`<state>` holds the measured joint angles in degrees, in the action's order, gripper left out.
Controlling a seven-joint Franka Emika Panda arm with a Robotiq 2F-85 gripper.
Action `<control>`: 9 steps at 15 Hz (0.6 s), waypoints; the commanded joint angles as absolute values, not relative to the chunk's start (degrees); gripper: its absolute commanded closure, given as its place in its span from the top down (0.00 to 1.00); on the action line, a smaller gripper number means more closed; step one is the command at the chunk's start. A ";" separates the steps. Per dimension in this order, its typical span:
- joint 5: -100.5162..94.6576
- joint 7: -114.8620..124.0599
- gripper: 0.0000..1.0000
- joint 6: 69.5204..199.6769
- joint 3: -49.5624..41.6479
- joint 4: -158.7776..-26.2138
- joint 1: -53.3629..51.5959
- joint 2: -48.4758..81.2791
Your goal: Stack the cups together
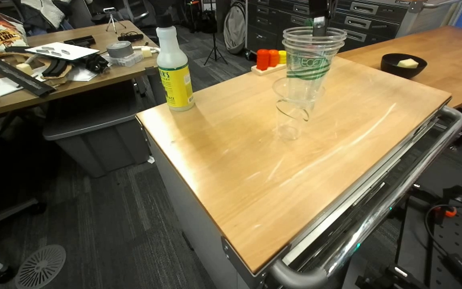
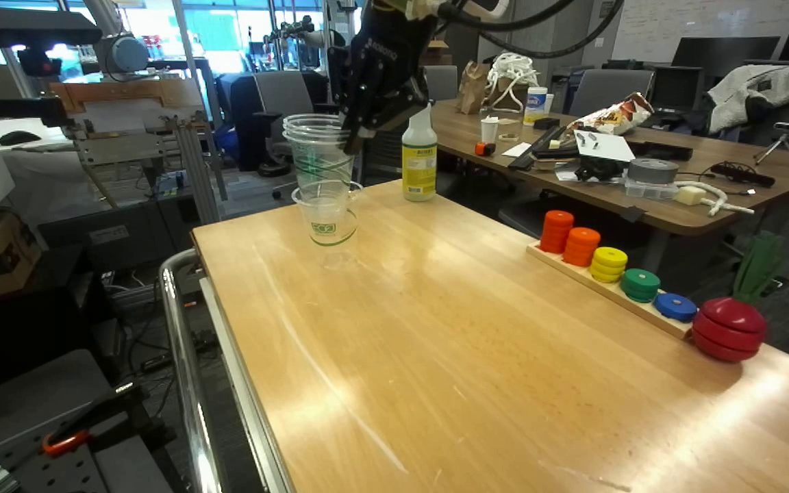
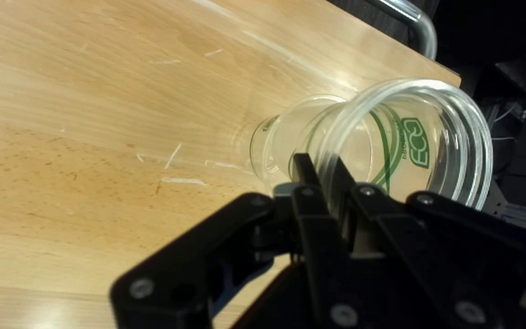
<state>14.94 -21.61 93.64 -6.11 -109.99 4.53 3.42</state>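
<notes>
A stack of clear cups with green print (image 1: 309, 60) hangs slightly tilted above the wooden tabletop. It shows in both exterior views (image 2: 318, 156) and in the wrist view (image 3: 420, 141). My gripper (image 3: 321, 167) is shut on the stack's rim wall, one finger inside and one outside. Its fingers also show in an exterior view (image 2: 355, 140). A single clear cup (image 2: 326, 222) stands upright on the tabletop below the stack, and it also shows in the wrist view (image 3: 265, 151). The stack's lower end overlaps this cup's mouth in view; I cannot tell whether it is inside.
A yellow-green spray bottle with a white top (image 2: 420, 164) stands near the table edge. A rainbow ring stacker (image 2: 610, 263) and a red round object with green leaves (image 2: 730, 329) line another edge. A black bowl (image 1: 404, 66) sits on the adjoining table. A metal handle (image 1: 371, 224) runs alongside.
</notes>
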 commanded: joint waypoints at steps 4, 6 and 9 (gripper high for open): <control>16.31 -23.15 0.50 94.76 -5.70 -109.56 5.50 3.87; 16.42 -23.09 0.66 95.32 -5.80 -109.71 5.68 3.75; 14.73 -21.64 0.88 97.04 -5.83 -110.52 5.78 2.78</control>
<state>14.95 -22.22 95.13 -6.11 -109.99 5.16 4.27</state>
